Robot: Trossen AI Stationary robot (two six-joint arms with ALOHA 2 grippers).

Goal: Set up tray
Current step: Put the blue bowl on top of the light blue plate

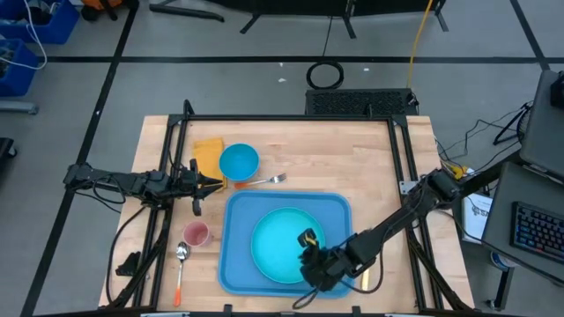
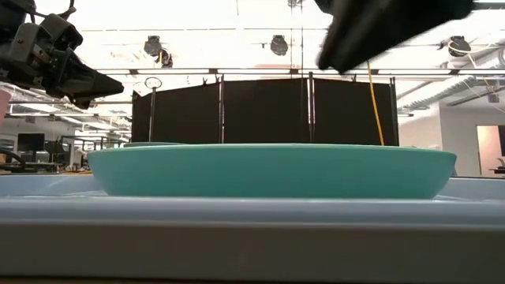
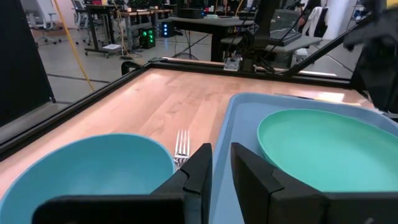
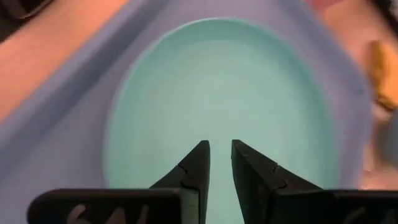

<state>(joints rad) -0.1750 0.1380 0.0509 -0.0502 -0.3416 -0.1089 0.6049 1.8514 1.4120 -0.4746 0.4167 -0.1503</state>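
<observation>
The tray (image 1: 236,264) is lying flat on the table (image 1: 379,167), toward its near edge and about midway between its sides, and the turquoise plate (image 1: 284,245) is resting inside it. The right gripper (image 4: 220,163) is being held above the plate's near-right part — its fingers standing slightly apart, nothing between them. The left gripper (image 3: 221,167) is being held by the table's left edge, beside the blue bowl (image 1: 238,161) and the fork (image 1: 267,180) — narrowly parted too, and empty.

Robotics lab — workbenches (image 3: 118,22), ceiling lights (image 2: 278,44), floor cables (image 1: 325,74)
</observation>
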